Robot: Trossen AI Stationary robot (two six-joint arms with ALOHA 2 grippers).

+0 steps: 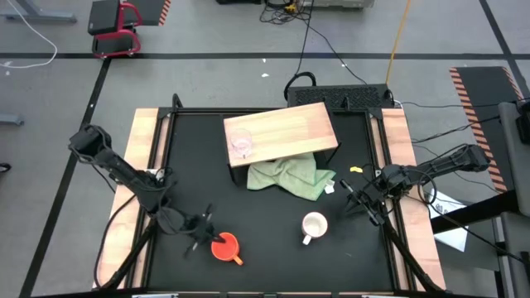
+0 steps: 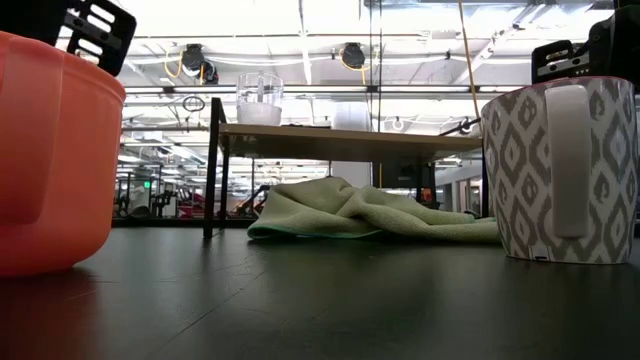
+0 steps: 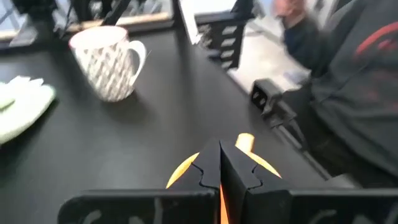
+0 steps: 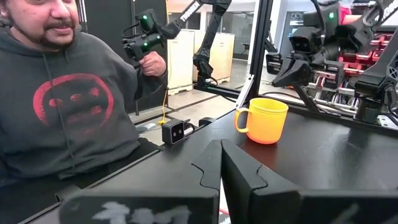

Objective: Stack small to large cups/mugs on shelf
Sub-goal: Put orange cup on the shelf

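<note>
Glass cup (image 1: 241, 144) on shelf (image 1: 286, 131) | orange mug (image 1: 224, 247), white mug (image 1: 314, 225) on table | left gripper (image 1: 201, 225) jaws pressed together beside orange mug | right gripper (image 1: 354, 197) jaws pressed together, empty

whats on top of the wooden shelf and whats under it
The clear glass cup stands on the shelf. A green cloth lies partly under it; the rest beneath is hidden.

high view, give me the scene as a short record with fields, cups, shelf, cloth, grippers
glass cup: on the shelf, near its left end
shelf: wooden board, raised on a dark frame at the table's far middle
orange mug: on the table, upright, near edge
white mug: on the table, upright, right of the orange mug
cloth: green, bunched at the shelf's front
left gripper: shut, empty, next to the orange mug
right gripper: shut, empty, near the table's right edge
</note>
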